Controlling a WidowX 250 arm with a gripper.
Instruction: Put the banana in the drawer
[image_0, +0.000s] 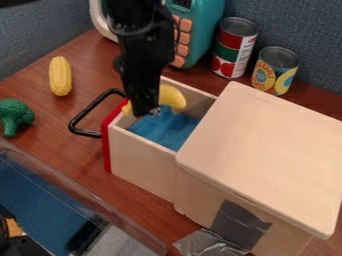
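Banana (172, 97) shows to both sides of my gripper (147, 111), its middle hidden behind me, up at the handle end of the drawer (143, 162). It lies within or just above the drawer's walls; I cannot tell whether it rests on the blue cloth (160, 131). Nor can I tell how far open I am, or whether I have hold of it.

My arm (141, 47) comes in from the top edge and hangs down, leaving me over the open drawer, near its red front (107, 150). The black handle (89, 108) sticks out beyond that front, well short of the corn (60, 76). To the other side, a stretch of blue cloth lies between me and the edge of the box top (260, 150), which stands higher than the drawer's walls. The near wall runs from the red front to the box.

Past the drawer's far wall stand the microwave (210, 25), the red can (232, 47) and the yellow can (275, 70), the two cans close together. Broccoli (15, 115) sits on the table (73, 150) at the left edge of view, and a plastic rim (80, 196) crosses the lower left. Grey tape (240, 225) is stuck on the box's near side.
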